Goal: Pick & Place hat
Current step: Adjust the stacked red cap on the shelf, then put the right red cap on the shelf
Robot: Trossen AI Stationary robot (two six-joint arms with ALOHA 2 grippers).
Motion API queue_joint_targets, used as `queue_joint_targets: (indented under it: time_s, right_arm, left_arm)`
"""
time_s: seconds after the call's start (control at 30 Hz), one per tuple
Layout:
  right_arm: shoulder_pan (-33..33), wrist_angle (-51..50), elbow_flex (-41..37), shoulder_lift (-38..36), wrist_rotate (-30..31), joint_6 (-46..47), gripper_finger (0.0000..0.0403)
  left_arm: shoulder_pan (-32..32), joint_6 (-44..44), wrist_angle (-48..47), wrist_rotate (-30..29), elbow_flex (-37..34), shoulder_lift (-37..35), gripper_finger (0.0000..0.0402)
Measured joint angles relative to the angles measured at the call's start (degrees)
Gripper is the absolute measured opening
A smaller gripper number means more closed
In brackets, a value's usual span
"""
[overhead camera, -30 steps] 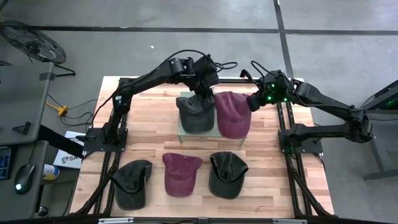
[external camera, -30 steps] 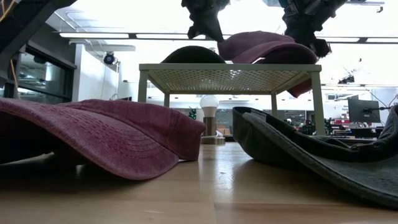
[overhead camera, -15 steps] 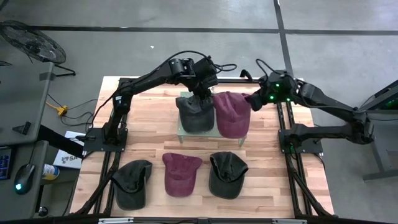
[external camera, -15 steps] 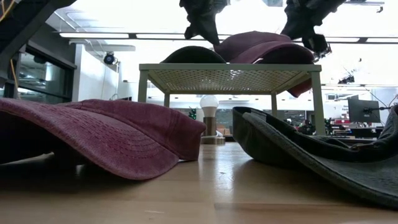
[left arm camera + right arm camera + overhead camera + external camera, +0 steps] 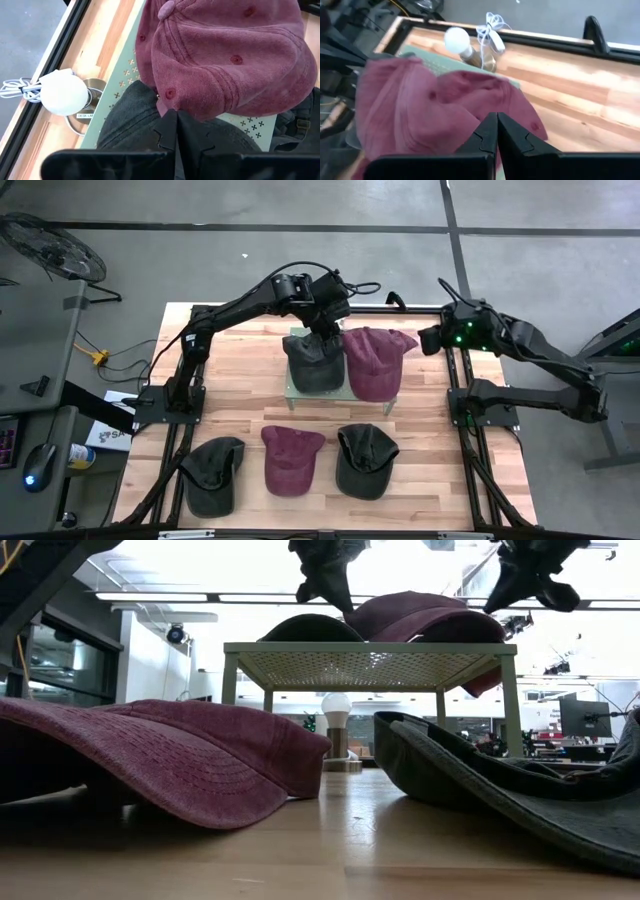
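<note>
A dark grey hat [image 5: 312,365] and a maroon hat [image 5: 372,370] lie side by side on a green perforated stand [image 5: 370,665] at the table's far middle. The maroon hat's brim [image 5: 403,339] sticks out toward the front edge. My left gripper [image 5: 325,332] is shut and points down at the dark hat's far part [image 5: 125,125], right next to the maroon hat [image 5: 225,60]. My right gripper [image 5: 428,340] is shut and hangs just to the right of the maroon hat and above it [image 5: 530,585], holding nothing. My left gripper's shut fingertips [image 5: 170,120] stand at the dark hat's crown where it meets the maroon hat's edge, coming from above and from the far side. I cannot tell whether they touch the cloth.
Three more hats lie in a row near the table's front: a dark one [image 5: 213,475], a maroon one [image 5: 291,460] and a dark one [image 5: 364,461]. A small lamp with a white bulb [image 5: 335,705] stands behind the stand. Black frame rails [image 5: 463,395] run along the table's sides.
My right gripper has drawn back from the maroon hat's crown toward the table's right edge and risen a little, turning as it went. The maroon hat stays on the stand, its crown's right side now uncovered. My left gripper has kept still.
</note>
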Motion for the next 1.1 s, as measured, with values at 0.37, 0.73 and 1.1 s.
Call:
queue_joint_targets:
  time_s: [0.37,0.73,1.1]
  right_arm:
    - [0.0,-0.5,0.0,0.1,-0.7,-0.3,0.0001]
    - [0.0,-0.4,0.0,0.1,-1.8,-1.6,0.0001]
    - [0.0,-1.4,0.0,0.2,-8.2,-9.0,0.0012]
  left_arm:
    - [0.0,1.3,0.0,-1.5,0.0,0.0,0.0107]
    - [0.0,1.3,-0.1,-2.0,0.0,0.0,0.0158]
    - [0.0,1.3,-0.2,-1.9,0.0,0.0,0.0159]
